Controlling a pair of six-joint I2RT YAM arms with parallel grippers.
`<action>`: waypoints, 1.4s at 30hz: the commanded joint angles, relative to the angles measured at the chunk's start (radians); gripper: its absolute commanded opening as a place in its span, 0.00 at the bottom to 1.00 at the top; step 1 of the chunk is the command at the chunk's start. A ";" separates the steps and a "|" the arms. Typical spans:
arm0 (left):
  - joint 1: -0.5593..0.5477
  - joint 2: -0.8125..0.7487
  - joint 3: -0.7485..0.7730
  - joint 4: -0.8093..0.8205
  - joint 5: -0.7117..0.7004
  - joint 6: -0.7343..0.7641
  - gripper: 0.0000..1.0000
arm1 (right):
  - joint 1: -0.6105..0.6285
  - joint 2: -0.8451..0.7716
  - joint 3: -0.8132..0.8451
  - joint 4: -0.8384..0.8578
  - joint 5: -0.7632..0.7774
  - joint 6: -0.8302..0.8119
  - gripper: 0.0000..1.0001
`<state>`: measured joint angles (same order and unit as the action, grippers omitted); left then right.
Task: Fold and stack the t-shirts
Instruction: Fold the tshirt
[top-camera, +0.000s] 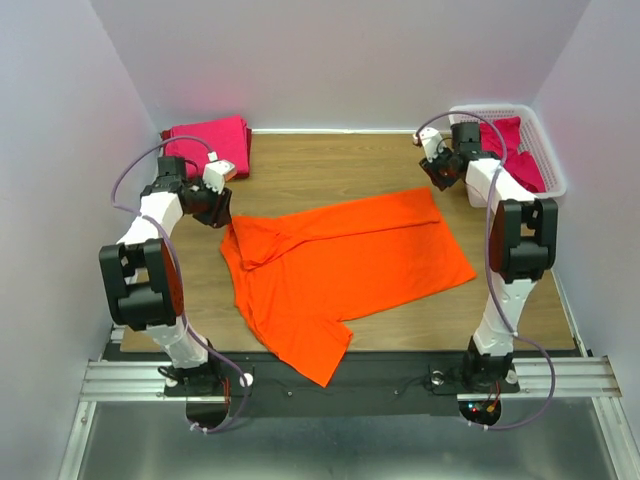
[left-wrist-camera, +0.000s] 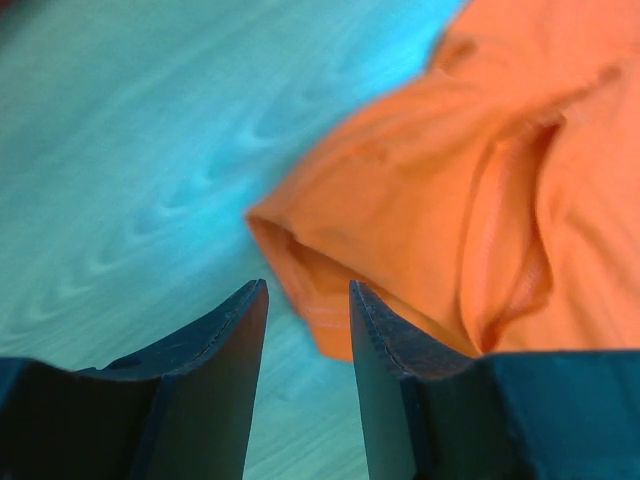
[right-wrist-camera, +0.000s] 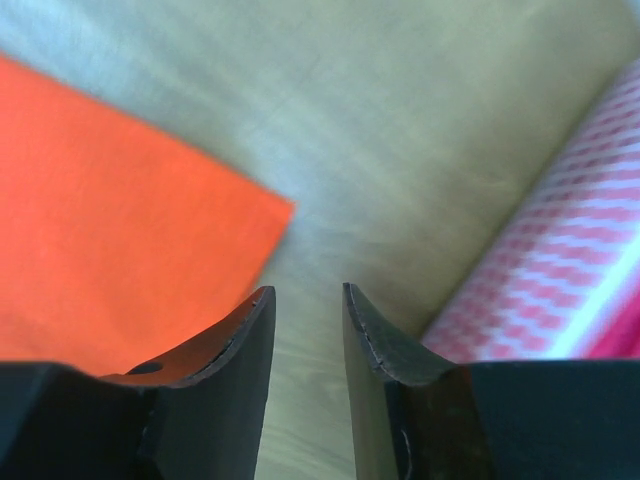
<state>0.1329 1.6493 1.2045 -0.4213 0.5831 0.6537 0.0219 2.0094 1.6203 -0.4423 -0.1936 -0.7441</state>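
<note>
Laying out orange t-shirt (top-camera: 350, 260) for folding.
Hovering with left gripper (left-wrist-camera: 308, 290) and right gripper (right-wrist-camera: 308, 292) parted, empty; next, pinching far corners.

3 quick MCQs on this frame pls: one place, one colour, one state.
1. Where's the basket? A far left corner; B far right corner; C centre.
2. Colour of the spread-out shirt? A pink; B white; C orange.
3. State of the left gripper? A open, empty; B shut on cloth; C out of view.
Answers: 1 B, it sits at the top right of the overhead view. 2 C, plain orange in every view. 3 A, its wrist view shows the jaws apart with nothing between.
</note>
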 joint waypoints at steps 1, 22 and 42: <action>-0.018 -0.065 -0.005 -0.143 0.148 0.084 0.52 | 0.021 0.022 0.046 -0.102 -0.041 0.072 0.38; -0.259 -0.117 -0.270 -0.108 -0.077 0.156 0.66 | 0.250 0.042 0.131 -0.214 -0.233 0.336 0.40; -0.309 -0.147 -0.174 -0.263 -0.012 0.173 0.00 | 0.239 -0.001 0.073 -0.213 -0.165 0.284 0.38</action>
<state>-0.1562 1.5768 0.9634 -0.5934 0.4969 0.8246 0.2630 2.0529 1.6955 -0.6601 -0.3779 -0.4454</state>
